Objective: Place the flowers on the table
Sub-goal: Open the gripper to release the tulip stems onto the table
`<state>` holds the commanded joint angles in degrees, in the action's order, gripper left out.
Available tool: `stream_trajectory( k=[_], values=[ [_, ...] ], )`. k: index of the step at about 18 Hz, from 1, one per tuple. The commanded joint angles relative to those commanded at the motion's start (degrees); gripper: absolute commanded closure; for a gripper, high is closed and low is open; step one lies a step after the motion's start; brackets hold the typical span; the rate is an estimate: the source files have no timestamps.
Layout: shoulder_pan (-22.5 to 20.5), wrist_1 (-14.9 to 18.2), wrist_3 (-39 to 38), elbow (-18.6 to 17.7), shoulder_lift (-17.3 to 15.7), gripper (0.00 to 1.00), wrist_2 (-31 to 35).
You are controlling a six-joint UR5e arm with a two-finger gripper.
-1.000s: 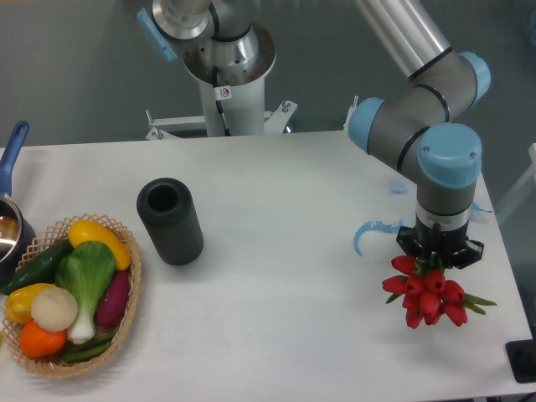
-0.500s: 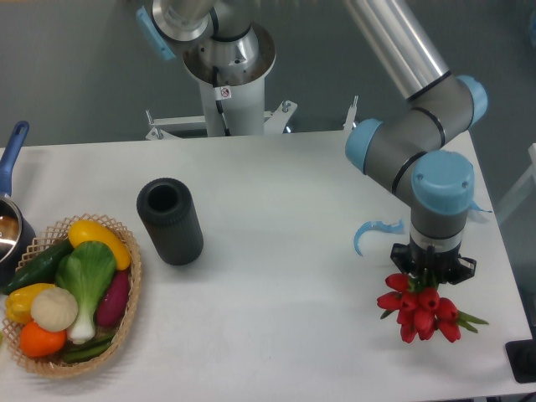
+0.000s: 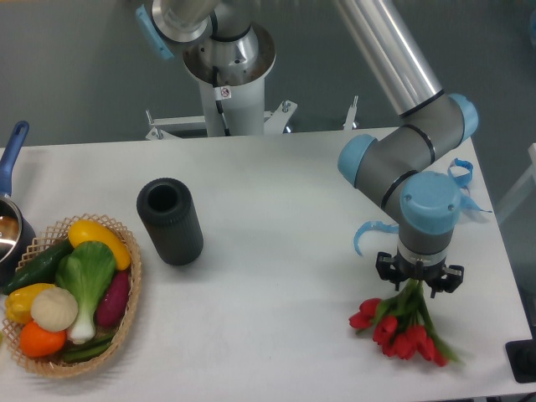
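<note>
At lower right of the frame, the gripper [image 3: 418,283] has let go of the flowers [image 3: 400,330], jaws wide open, blooms seemingly touching the table [image 3: 285,209]; next comes the lift.

A dark grey ribbed cylinder [image 3: 170,221] with an open, hollow end lies left of centre, and just beside it to the left sits a woven wicker basket [image 3: 127,314] at the near-left corner. The basket holds a yellow pepper [image 3: 99,239], a green bok choy [image 3: 85,280], a dark cucumber [image 3: 35,265], a purple eggplant [image 3: 113,298], a white round vegetable [image 3: 54,308], an orange one [image 3: 41,339] and a yellow one [image 3: 22,300]. At the far left edge stands a pot with a blue handle [image 3: 14,148], partly cut off, while curled light-blue ribbon scraps [image 3: 367,232] lie over on the right side.
</note>
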<state>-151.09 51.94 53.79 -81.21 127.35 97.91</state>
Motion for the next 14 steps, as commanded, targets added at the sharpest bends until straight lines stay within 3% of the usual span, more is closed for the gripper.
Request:
stream_trajectory(
  k=[6, 11, 14],
  values=[
    [-0.78, -2.29, 0.26, -0.26, -2.19, 0.00, 0.18],
    [-4.03, -2.64, 1.58, -0.18, -4.39, 0.00, -0.35],
    [-6.76, -2.37, 6.49, -0.18, -5.62, 0.00, -1.05]
  ],
)
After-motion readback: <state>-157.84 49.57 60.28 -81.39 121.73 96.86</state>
